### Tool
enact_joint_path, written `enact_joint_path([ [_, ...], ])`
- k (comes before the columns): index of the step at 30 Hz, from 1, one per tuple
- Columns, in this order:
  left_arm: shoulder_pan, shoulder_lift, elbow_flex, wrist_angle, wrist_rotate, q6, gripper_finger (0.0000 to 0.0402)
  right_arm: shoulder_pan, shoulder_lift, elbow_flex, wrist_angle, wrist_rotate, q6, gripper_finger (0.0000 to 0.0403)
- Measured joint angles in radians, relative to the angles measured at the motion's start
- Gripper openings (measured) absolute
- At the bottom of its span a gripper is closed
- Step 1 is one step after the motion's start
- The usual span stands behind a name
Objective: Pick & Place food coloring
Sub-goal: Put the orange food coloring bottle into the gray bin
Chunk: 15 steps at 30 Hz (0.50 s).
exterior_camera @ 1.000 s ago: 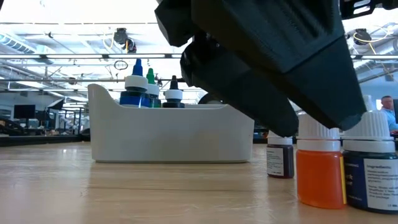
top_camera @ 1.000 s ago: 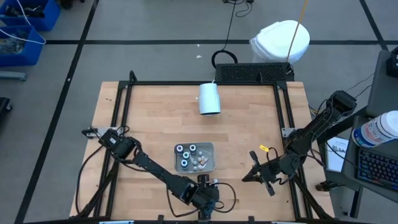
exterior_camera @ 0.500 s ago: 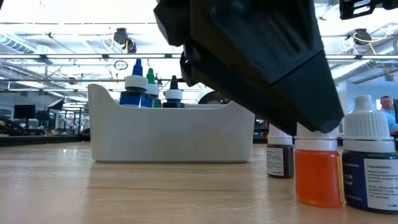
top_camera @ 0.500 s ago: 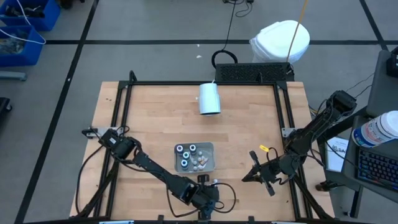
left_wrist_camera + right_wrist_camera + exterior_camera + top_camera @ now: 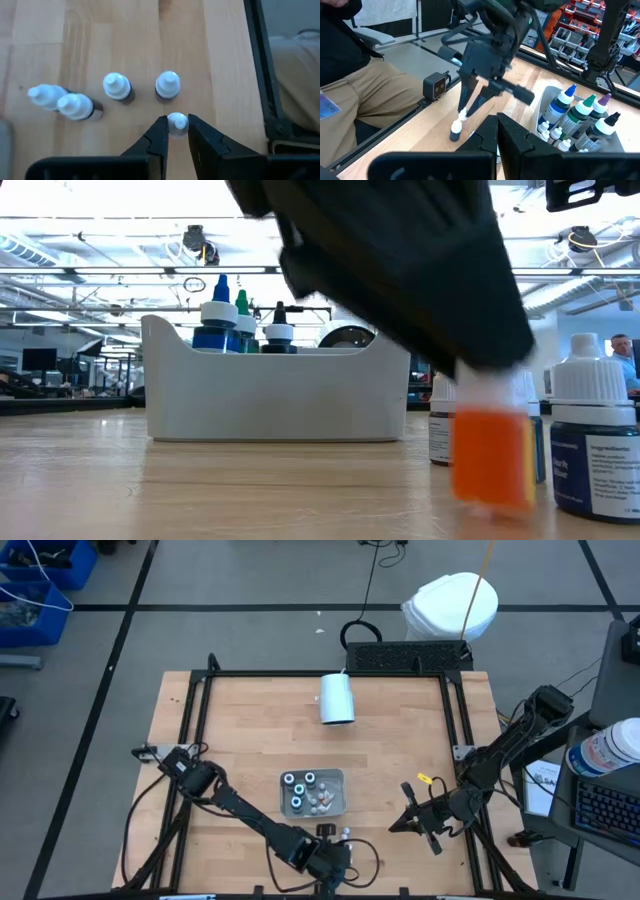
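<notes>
Left gripper (image 5: 177, 129) pinched white cap of orange bottle (image 5: 490, 450), upright, near table's front edge, just beside white tray (image 5: 314, 792). Tray lay close by on far side. Right gripper (image 5: 412, 812) pressed together, idle, well apart.

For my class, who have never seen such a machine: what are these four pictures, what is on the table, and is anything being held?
It is a robot with two dark arms at a wooden table. One camera looks down from above, one sits at table level, and one rides on each wrist. A white tray holds food coloring bottles; a white cup lies farther back. The left gripper at the near edge has its fingers pinching the white cap of an orange bottle, with loose bottles standing nearby. The right gripper waits shut at the right.
</notes>
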Motion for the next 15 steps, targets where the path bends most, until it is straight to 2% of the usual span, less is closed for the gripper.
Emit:
enact_joint_path([
  [3,-0.002,0.000,0.072,-0.115,-0.007,0.006,0.0060,0.000,0.000,0.000,-0.001,0.000,0.000,0.0000],
  [6,-0.007,0.000,0.184,-0.276,-0.062,0.015,0.0059,0.000,0.000,0.000,-0.001,0.000,0.000,0.0000],
  [11,-0.002,0.000,0.372,-0.521,-0.261,0.069,0.0061,0.000,0.000,0.000,-0.001,0.000,0.000,0.0000],
  [15,0.038,-0.002,0.424,-0.687,-0.388,0.057,0.0058,0.000,0.000,0.000,-0.001,0.000,0.003,0.0000],
])
